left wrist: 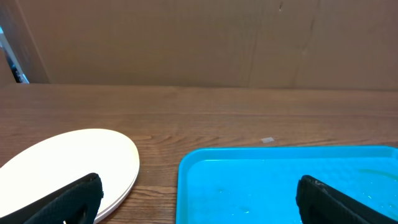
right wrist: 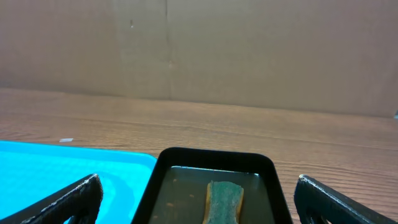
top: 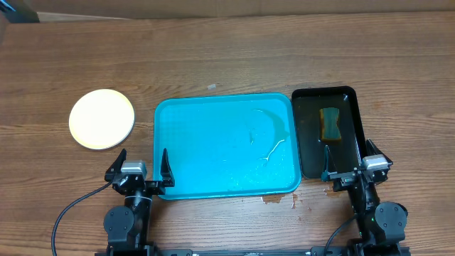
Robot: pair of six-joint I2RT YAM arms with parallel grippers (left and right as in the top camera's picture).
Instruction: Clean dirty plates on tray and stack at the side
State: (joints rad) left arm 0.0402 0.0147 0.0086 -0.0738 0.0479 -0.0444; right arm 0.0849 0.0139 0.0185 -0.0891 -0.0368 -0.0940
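Both my end effectors stand with fingers wide apart and nothing between them: the left end effector [top: 141, 163] at the lower left of the overhead frame, just at the near rim of the tray [top: 206, 142], the right end effector [top: 349, 162] at the lower right, over the near end of the black tray [top: 352, 153].

The plates [top: 102, 119] sit at the left of the frame on the wooden surface [top: 227, 57], beside the tray and apart from it, pale top face up. From the left wrist view the rim looks layered, so I judge it a stack, though I cannot count it. The tray carries no plate, only a wet film.

The plates look stiff and glossy, likely slick if wet and liable to chip. I would pinch the raised rim, not the flat face. The sponge [top: 330, 124] lies in the black tray's liquid.
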